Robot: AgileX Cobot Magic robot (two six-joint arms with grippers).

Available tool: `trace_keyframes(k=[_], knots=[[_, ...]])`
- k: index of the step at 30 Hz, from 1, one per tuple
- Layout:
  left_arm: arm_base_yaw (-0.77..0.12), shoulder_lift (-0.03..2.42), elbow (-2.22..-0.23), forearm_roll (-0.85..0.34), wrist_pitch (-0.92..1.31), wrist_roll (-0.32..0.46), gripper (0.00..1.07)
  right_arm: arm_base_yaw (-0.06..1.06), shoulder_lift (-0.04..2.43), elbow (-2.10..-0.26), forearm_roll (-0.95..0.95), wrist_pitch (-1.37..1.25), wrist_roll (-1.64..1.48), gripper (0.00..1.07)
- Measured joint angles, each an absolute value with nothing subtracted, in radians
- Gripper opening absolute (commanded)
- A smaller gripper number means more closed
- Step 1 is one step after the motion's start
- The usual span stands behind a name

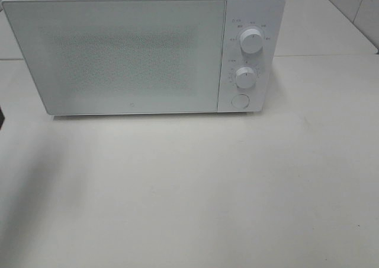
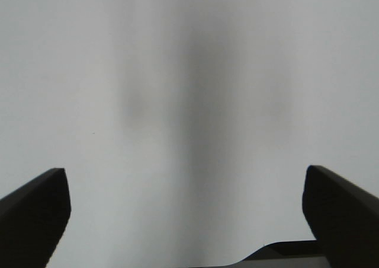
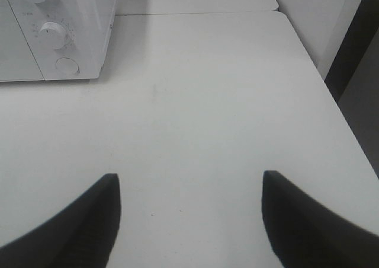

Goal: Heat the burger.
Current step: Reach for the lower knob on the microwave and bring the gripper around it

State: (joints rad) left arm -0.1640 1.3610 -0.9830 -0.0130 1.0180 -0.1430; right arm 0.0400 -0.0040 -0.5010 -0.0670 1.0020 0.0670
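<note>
Matte white tabletop (image 1: 195, 191) under both tools. Boxy white microwave oven (image 1: 118, 54), door shut, ahead of the right gripper (image 3: 189, 182): jaws apart, empty. The left gripper (image 2: 185, 179): jaws wide, empty. Pale tiled wall (image 1: 361, 7) beyond. The burger: unseen.

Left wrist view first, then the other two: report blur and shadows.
Left wrist view: a featureless pale surface with a soft vertical shadow band; the left tool shows as dark blurred edges. Right wrist view: table sharp, right tool out of focus. Exterior high view: microwave washed out, faint shadow at the table's left.
</note>
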Motion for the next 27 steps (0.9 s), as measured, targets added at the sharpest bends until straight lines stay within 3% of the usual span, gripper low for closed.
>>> trace_keyframes(k=[2, 7, 17, 27], knots=[[-0.104, 1.309, -0.943, -0.015, 1.023, -0.143, 1.02, 0.040, -0.004, -0.501, -0.067, 1.002, 0.067, 0.67], [-0.060, 1.216, -0.830, -0.032, 1.025, -0.143, 1.02, 0.040, -0.004, -0.501, -0.067, 1.002, 0.067, 0.67], [-0.057, 0.957, -0.600, -0.023, 1.056, -0.143, 1.02, 0.040, -0.004, -0.501, -0.067, 1.002, 0.067, 0.67], [-0.057, 0.706, -0.509, 0.000, 1.037, -0.143, 1.02, 0.040, -0.004, -0.501, -0.067, 1.002, 0.067, 0.67]])
